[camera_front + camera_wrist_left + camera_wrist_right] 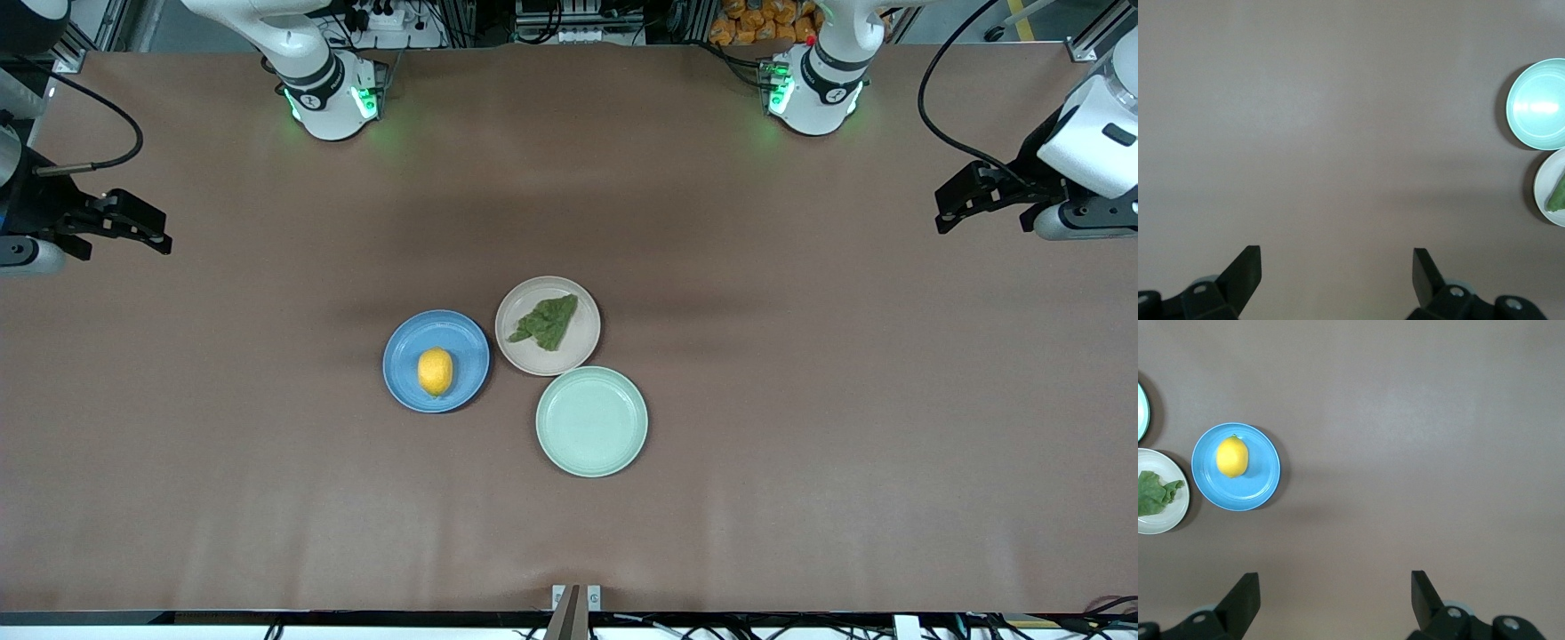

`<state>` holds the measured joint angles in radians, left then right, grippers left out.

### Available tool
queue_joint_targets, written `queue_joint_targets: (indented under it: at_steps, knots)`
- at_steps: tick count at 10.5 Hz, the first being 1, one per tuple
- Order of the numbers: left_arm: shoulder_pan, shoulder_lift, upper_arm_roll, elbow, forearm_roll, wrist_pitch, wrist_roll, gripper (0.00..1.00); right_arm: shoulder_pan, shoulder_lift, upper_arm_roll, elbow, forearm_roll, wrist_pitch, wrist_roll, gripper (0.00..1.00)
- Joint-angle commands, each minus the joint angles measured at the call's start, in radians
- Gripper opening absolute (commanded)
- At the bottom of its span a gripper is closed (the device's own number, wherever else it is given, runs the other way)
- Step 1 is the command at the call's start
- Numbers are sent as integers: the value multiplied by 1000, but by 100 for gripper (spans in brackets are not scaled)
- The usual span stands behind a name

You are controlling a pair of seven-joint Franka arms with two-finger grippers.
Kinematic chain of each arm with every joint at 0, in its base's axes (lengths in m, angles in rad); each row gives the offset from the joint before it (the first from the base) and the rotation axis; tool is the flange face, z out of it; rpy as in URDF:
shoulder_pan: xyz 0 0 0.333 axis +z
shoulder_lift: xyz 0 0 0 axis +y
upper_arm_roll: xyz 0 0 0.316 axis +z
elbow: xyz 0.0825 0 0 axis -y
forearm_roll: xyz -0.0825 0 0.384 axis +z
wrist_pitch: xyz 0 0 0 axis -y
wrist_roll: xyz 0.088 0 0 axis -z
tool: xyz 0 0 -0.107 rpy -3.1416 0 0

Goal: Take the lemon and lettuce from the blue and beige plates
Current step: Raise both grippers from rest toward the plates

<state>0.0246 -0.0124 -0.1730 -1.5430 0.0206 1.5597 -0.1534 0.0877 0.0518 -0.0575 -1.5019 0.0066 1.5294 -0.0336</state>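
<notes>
Front view
Table [800, 400]: brown matte covering with faint creases, spanning the whole view.
Room: white arm bases with green lights along one table edge, cables and metal framing past them, a heap of orange things [765, 22] near the left arm's base.
Blue plate [402, 360]: mid-table, well apart from both grippers, on the right gripper's side of the group.
Lemon [435, 371]: on the blue plate.
Beige plate [533, 356]: just beside the blue plate, on the left gripper's side of it.
Lettuce [547, 322]: lying on the beige plate.
Mint plate [591, 421]: nothing on it, touching the beige plate, nearer the camera than it.
Left gripper [956, 204]: up over the left arm's end of the table, holding nothing; the arm waits.
Right gripper [147, 233]: up over the right arm's end of the table, holding nothing; the arm waits.

Left wrist view
Left gripper [1337, 267]: fingers spread wide over bare table [1338, 133].
Mint plate [1538, 103]: well apart from the fingers.
Beige plate [1543, 190]: beside the mint plate, cut by the frame.
Lettuce [1558, 195]: a corner showing on the beige plate.

Right wrist view
Right gripper [1335, 588]: fingers spread wide over bare table [1418, 440].
Blue plate [1251, 490]: well apart from the fingers.
Lemon [1232, 457]: on the blue plate.
Beige plate [1168, 517]: beside the blue plate.
Lettuce [1155, 493]: on the beige plate.
</notes>
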Motion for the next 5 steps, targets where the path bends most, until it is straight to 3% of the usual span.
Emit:
queue_joint_targets:
  at_steps: [1, 5]
  knots:
    - [15, -4, -13, 1, 5, -18, 23, 100, -8, -7, 8, 0, 7, 2, 3, 100]
    - [-15, 2, -37, -3, -57, -18, 9, 100, -6, -4, 8, -1, 7, 8, 3, 100]
